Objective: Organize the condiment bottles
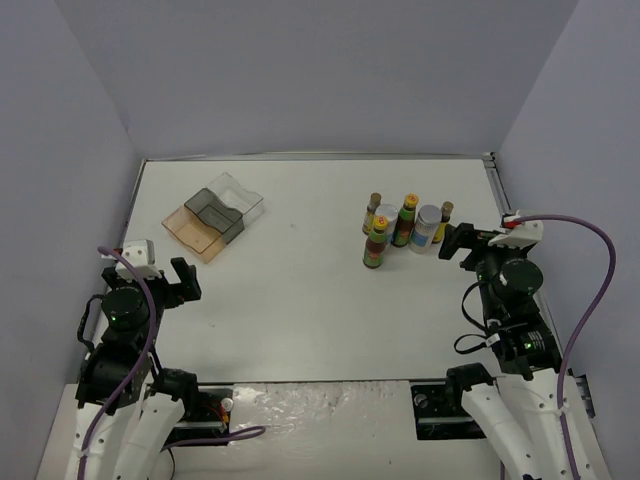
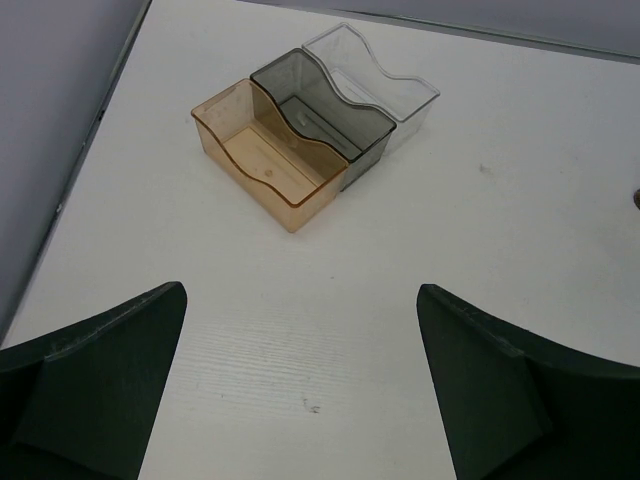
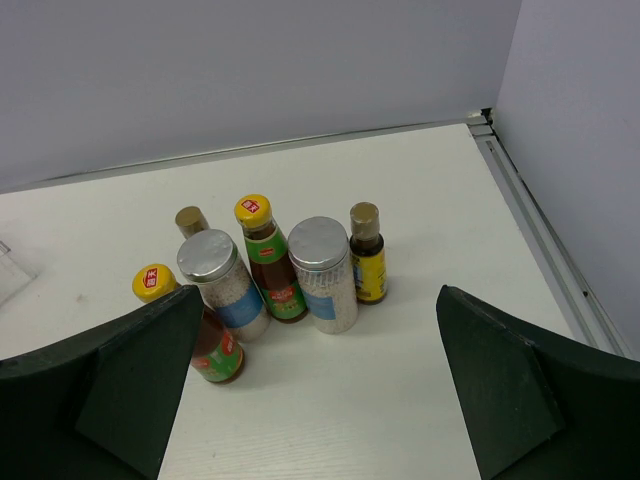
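Where the bottles stand: six small condiment bottles are grouped upright at the far right of the white table, packed close together.
Yellow-capped sauces: two green-necked, red-labelled sauce bottles. One is in the middle of the group, between the two jars. The other is at the near left, its upper body partly hidden behind a finger of the right gripper.
Pale jars: two wider jars with silver-grey lids, one left and one right of the central sauce.
Slim bottles: two brown-capped yellowish bottles. One is at the right end, just beside the right jar. The other is far left, behind the left jar, with little more than its cap showing.
Tray: a three-compartment plastic tray in orange, smoky grey and clear sits at the far left, well apart from the bottles.
Left gripper: jaws spread wide with nothing between them, well above the near left of the table and facing the tray.
Right gripper: jaws wide apart and gripping nothing, just on the near side of the group and facing it.
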